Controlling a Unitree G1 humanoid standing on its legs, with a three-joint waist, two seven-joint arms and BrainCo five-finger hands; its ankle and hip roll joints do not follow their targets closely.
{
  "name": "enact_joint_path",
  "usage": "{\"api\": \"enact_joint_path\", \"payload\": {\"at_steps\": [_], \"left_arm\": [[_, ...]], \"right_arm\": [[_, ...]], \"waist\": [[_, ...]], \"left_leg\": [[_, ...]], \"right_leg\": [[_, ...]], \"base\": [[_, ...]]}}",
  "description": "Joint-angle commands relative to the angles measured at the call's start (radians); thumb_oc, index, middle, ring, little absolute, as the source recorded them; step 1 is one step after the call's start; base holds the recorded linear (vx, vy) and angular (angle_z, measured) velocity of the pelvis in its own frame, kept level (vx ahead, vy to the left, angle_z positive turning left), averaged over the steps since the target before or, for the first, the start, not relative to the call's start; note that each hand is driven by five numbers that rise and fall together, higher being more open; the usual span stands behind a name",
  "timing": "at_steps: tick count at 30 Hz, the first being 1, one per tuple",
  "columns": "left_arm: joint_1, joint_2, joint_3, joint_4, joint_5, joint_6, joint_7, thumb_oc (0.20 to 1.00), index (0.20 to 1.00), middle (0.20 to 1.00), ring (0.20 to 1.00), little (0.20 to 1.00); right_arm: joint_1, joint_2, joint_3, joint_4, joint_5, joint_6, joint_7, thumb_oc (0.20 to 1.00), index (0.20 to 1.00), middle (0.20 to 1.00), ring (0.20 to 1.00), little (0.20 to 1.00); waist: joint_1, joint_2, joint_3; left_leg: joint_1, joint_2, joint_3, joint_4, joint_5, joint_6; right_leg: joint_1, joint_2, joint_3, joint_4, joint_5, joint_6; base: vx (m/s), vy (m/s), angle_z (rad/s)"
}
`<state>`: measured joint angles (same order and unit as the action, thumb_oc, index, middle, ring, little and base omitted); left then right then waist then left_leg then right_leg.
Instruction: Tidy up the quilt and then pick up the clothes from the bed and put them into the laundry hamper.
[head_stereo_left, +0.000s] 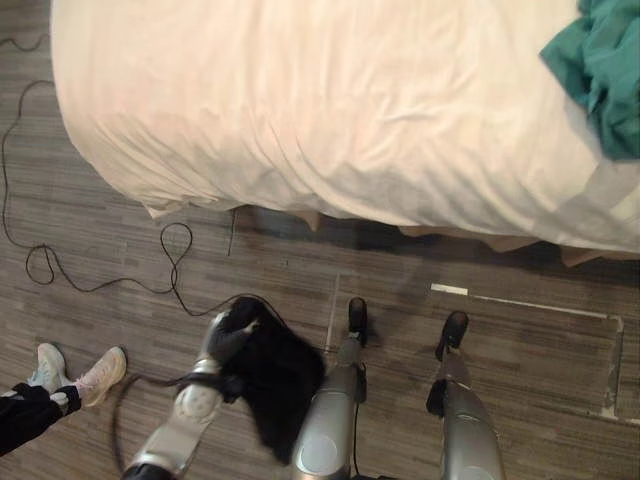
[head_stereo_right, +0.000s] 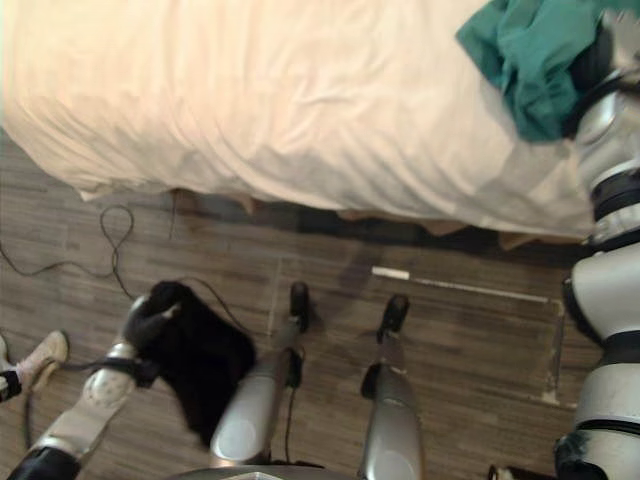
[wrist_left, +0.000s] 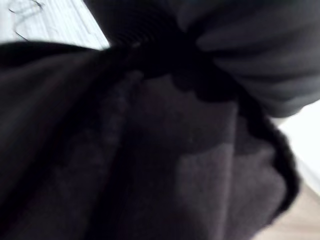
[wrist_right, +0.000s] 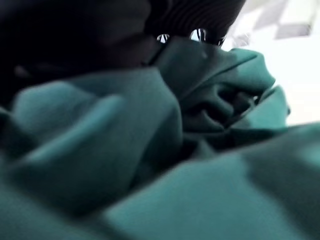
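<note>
Closest thing in the left eye view is the left hand (head_stereo_left: 232, 335) at the lower left, hanging low beside the robot with a black garment (head_stereo_left: 280, 385) bunched in it. The cloth drapes straight down off the fist, so my guess is it's being carried off toward the hamper, which I can't spot anywhere. Above it the bed (head_stereo_left: 300, 110) fills the top of the frame with the pale quilt (head_stereo_left: 380, 140) lying fairly smooth, just light creases, so the tidying part looks mostly done. A green garment (head_stereo_left: 600, 70) sits crumpled at the upper right. A person's shoes (head_stereo_left: 80, 375) poke in at the far lower left on the floor (head_stereo_left: 520, 360).

Right eye view: the right arm reaches up the right edge, and the right hand (head_stereo_right: 615, 45) is at the green heap, probably going for the next pickup.

Left wrist view: black cloth everywhere, gathered tight up against the ribbed cover, so the fingers look clamped on it.

Right wrist view: green folds pressed right up close. Can't tell whether the fingers there are apart or closed.
</note>
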<state>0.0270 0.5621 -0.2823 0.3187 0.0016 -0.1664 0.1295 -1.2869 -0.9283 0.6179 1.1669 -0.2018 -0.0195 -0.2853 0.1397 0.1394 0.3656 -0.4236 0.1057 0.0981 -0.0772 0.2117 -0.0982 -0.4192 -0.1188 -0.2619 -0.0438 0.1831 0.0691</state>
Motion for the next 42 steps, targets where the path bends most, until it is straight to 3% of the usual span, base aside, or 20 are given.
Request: {"api": "enact_joint_path", "payload": {"at_steps": [1,4,5,12,17,21,22,23,25,26,27,28,29,31,34,37,39,40,41,42], "left_arm": [[-0.081,-0.015,-0.023,-0.011,-0.017,-0.025,-0.023,0.2,0.2,0.2,0.2,0.2],[-0.098,-0.029,-0.024,0.027,0.011,-0.008,-0.028,0.2,0.2,0.2,0.2,0.2],[-0.104,-0.048,0.012,0.079,0.032,0.013,-0.031,0.2,0.2,0.2,0.2,0.2],[0.011,-0.084,0.187,0.119,0.038,0.031,-0.04,0.2,0.2,0.2,0.2,0.2],[0.081,-0.141,0.252,0.12,-0.041,0.039,-0.033,0.2,0.2,0.2,0.2,0.2],[0.093,-0.195,0.247,0.115,-0.106,0.026,0.0,0.2,0.2,0.2,0.2,0.2],[0.058,-0.223,0.226,0.136,-0.148,0.018,0.037,0.2,0.2,0.2,0.2,0.2],[0.056,-0.223,0.227,0.137,-0.148,0.018,0.037,0.2,0.2,0.2,0.2,0.2],[0.027,-0.245,0.202,0.142,-0.189,0.012,0.055,0.2,0.2,0.2,0.2,0.2],[0.003,-0.259,0.194,0.162,-0.196,0.006,0.069,0.2,0.2,0.2,0.2,0.2],[0.0,-0.264,0.189,0.169,-0.213,0.011,0.078,0.2,0.2,0.2,0.2,0.2],[0.001,-0.264,0.189,0.169,-0.214,0.011,0.078,0.2,0.2,0.2,0.2,0.2],[0.014,-0.269,0.201,0.178,-0.226,0.02,0.091,0.2,0.2,0.2,0.2,0.2],[0.037,-0.278,0.209,0.181,-0.242,0.029,0.1,0.2,0.2,0.2,0.2,0.2],[0.071,-0.284,0.214,0.169,-0.238,0.036,0.099,0.2,0.2,0.2,0.2,0.2],[0.067,-0.262,0.225,0.177,-0.223,0.045,0.106,0.2,0.2,0.2,0.2,0.2],[0.049,-0.242,0.217,0.172,-0.213,0.044,0.116,0.2,0.2,0.2,0.2,0.2],[0.04,-0.243,0.194,0.179,-0.211,0.041,0.114,0.2,0.2,0.2,0.2,0.2],[0.021,-0.249,0.178,0.194,-0.215,0.037,0.115,0.2,0.2,0.2,0.2,0.2],[0.008,-0.257,0.177,0.196,-0.22,0.036,0.109,0.2,0.2,0.2,0.2,0.2]], "right_arm": [[0.248,0.091,-0.068,-0.195,0.263,-0.09,0.034,0.2,0.2,0.2,0.2,0.2],[0.505,0.174,-0.213,-0.396,0.344,-0.128,0.044,0.2,0.2,0.2,0.2,0.2],[0.78,0.263,-0.345,-0.619,0.429,-0.18,0.088,0.2,0.2,0.2,0.2,0.2],[1.357,0.46,-0.564,-0.894,0.432,-0.219,0.246,0.2,0.2,0.2,0.2,0.2],[1.425,0.518,-0.517,-0.883,0.394,-0.185,0.282,0.2,0.2,0.2,0.2,0.2],[1.306,0.534,-0.362,-0.833,0.335,-0.17,0.287,0.2,0.2,0.2,0.2,0.2],[1.201,0.537,-0.269,-0.797,0.268,-0.16,0.245,0.2,0.2,0.2,0.2,0.2],[1.198,0.538,-0.269,-0.795,0.268,-0.161,0.244,0.2,0.2,0.2,0.2,0.2],[1.157,0.524,-0.245,-0.79,0.242,-0.159,0.213,0.2,0.2,0.2,0.2,0.2],[1.155,0.503,-0.255,-0.799,0.23,-0.163,0.201,0.2,0.2,0.2,0.2,0.2],[1.157,0.506,-0.259,-0.797,0.197,-0.148,0.171,0.2,0.2,0.2,0.2,0.2],[1.158,0.507,-0.258,-0.797,0.196,-0.148,0.17,0.2,0.2,0.2,0.2,0.2],[1.197,0.518,-0.293,-0.796,0.177,-0.136,0.142,0.2,0.2,0.2,0.2,0.2],[1.253,0.541,-0.332,-0.793,0.169,-0.114,0.123,0.2,0.2,0.2,0.2,0.2],[1.3,0.557,-0.364,-0.779,0.145,-0.09,0.114,0.2,0.2,0.2,0.2,0.2],[1.327,0.578,-0.404,-0.76,0.147,-0.083,0.102,0.2,0.2,0.2,0.2,0.2],[1.337,0.585,-0.424,-0.764,0.16,-0.088,0.093,0.2,0.2,0.2,0.2,0.2],[1.333,0.587,-0.44,-0.762,0.18,-0.091,0.087,0.2,0.2,0.2,0.2,0.2],[1.328,0.594,-0.459,-0.758,0.214,-0.094,0.078,0.2,0.2,0.2,0.2,0.2],[1.331,0.599,-0.477,-0.744,0.237,-0.096,0.065,0.2,0.2,0.2,0.2,0.2]], "waist": [[-0.014,-0.089,-0.048],[-0.041,-0.113,-0.062],[-0.09,-0.134,-0.083],[-0.192,-0.196,-0.177],[-0.193,-0.215,-0.213],[-0.144,-0.208,-0.191],[-0.079,-0.199,-0.168],[-0.082,-0.2,-0.169],[-0.026,-0.186,-0.156],[-0.018,-0.179,-0.158],[-0.036,-0.174,-0.178],[-0.036,-0.174,-0.177],[-0.064,-0.164,-0.202],[-0.066,-0.148,-0.222],[-0.064,-0.146,-0.231],[-0.02,-0.189,-0.208],[-0.036,-0.198,-0.189],[-0.073,-0.19,-0.182],[-0.103,-0.169,-0.181],[-0.115,-0.166,-0.171]], "left_leg": [[0.079,0.068,0.048,-0.01,-0.021,-0.104],[0.127,0.068,0.05,-0.01,-0.038,-0.091],[0.181,0.07,0.06,-0.01,-0.069,-0.082],[0.344,0.076,0.115,-0.01,-0.127,-0.059],[0.412,0.083,0.135,-0.01,-0.14,-0.057],[0.412,0.072,0.096,-0.003,-0.128,-0.047],[0.365,0.072,0.031,-0.005,-0.091,-0.063],[0.359,0.07,0.028,-0.006,-0.086,-0.062],[0.302,0.064,-0.037,-0.01,-0.066,-0.078],[0.294,0.078,-0.003,-0.01,-0.072,-0.074],[0.323,0.139,0.19,0.016,-0.08,-0.062],[0.326,0.139,0.19,0.016,-0.081,-0.063],[0.376,0.191,0.354,0.054,-0.09,-0.075],[0.385,0.201,0.403,0.066,-0.082,-0.07],[0.367,0.159,0.338,0.059,-0.102,-0.047],[0.349,0.084,0.237,0.053,-0.141,0.0],[0.336,0.043,0.158,0.017,-0.141,0.021],[0.322,0.031,0.128,0.018,-0.111,0.03],[0.321,0.028,0.077,0.012,-0.104,0.022],[0.327,-0.002,0.039,0.005,-0.114,0.025]], "right_leg": [[0.122,0.012,0.028,-0.035,-0.052,0.089],[0.16,0.011,0.034,-0.037,-0.057,0.092],[0.197,0.012,0.041,-0.032,-0.072,0.094],[0.293,0.021,0.093,-0.015,-0.097,0.098],[0.339,0.03,0.116,-0.008,-0.113,0.094],[0.362,0.021,0.097,-0.007,-0.12,0.09],[0.363,0.002,0.037,-0.005,-0.122,0.091],[0.359,0.001,0.034,-0.006,-0.119,0.09],[0.375,-0.04,-0.081,0.0,-0.124,0.094],[0.386,-0.075,-0.163,0.008,-0.127,0.099],[0.398,-0.122,-0.269,0.026,-0.121,0.101],[0.402,-0.121,-0.269,0.026,-0.122,0.102],[0.429,-0.149,-0.332,0.06,-0.137,0.102],[0.457,-0.169,-0.387,0.098,-0.149,0.095],[0.484,-0.227,-0.445,0.163,-0.128,0.112],[0.508,-0.338,-0.478,0.289,-0.041,0.167],[0.457,-0.358,-0.345,0.394,0.012,0.181],[0.41,-0.279,-0.197,0.374,-0.043,0.128],[0.328,-0.134,0.016,0.338,-0.16,0.088],[0.321,-0.076,0.11,0.29,-0.19,0.099]], "base": [[0.08,0.031,-0.04],[0.14,0.034,-0.08],[0.09,0.021,-0.12],[0.14,0.082,-0.25],[0.09,0.03,-0.4],[-0.03,-0.012,0.0],[-0.14,-0.051,0.27],[-0.17,-0.078,0.49],[-0.15,-0.059,1.41],[-0.22,0.039,2.3],[-0.18,0.068,2.17],[-0.12,0.189,3.44],[-0.02,0.111,3.01],[-0.01,0.155,2.71],[0.03,0.158,2.15],[0.03,0.074,1.89],[0.0,0.081,1.87],[0.02,0.18,1.84],[0.12,0.188,1.52],[0.31,0.022,1.85]]}}
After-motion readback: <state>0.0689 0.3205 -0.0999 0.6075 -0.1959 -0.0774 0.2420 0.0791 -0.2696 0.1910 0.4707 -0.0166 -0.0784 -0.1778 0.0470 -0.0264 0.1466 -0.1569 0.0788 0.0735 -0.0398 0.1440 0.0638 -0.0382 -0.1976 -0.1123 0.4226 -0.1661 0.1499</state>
